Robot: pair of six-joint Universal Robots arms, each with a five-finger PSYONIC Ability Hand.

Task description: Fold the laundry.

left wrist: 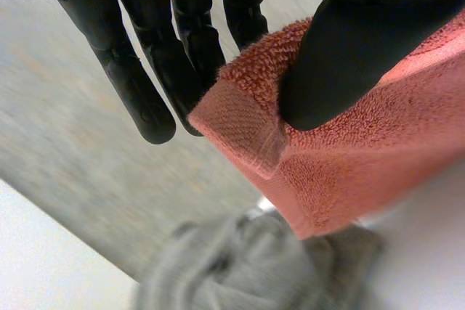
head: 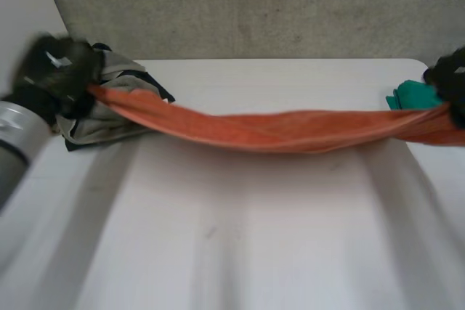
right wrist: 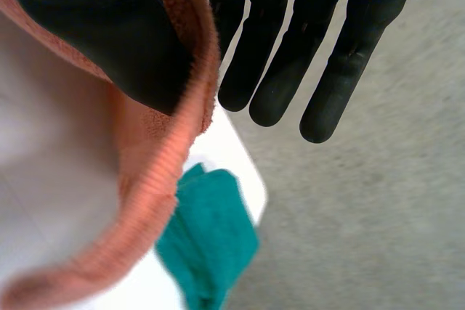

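Orange towel point(head: 276, 130) is stretched btwn the two hands over the white table point(head: 240, 252). It is bunched lengthwise into a narrow band and sags at mid-span. Can't tell if the lowest part touches the tabletop.

Left hand point(head: 58, 70) has one end of it. In the left wrist view its thumb point(left wrist: 349, 56) presses onto the towel's corner, w/ the hemmed tip poking out just past the thumb. The fingers point(left wrist: 145, 99) are straight and side by side. The nearest ones lie behind the cloth, so the corner is pinched btwn thumb and fingers. A rumpled grey laundry pile point(head: 109, 125) w/ dark parts lies on the table under and just beyond this hand. The towel runs over the pile's near side.

Right hand point(head: 452, 81) has the other end. In the right wrist view its thumb point(right wrist: 109, 34) clamps the towel's ribbed edge against the straight fingers point(right wrist: 290, 70). The fingertips stick out free past the edge, and the hem curves away below the thumb. A teal cloth point(right wrist: 211, 245) lies on the table's corner below those fingertips, just beside the hem. In the head view it sits right next to this hand, on the side toward the left hand.
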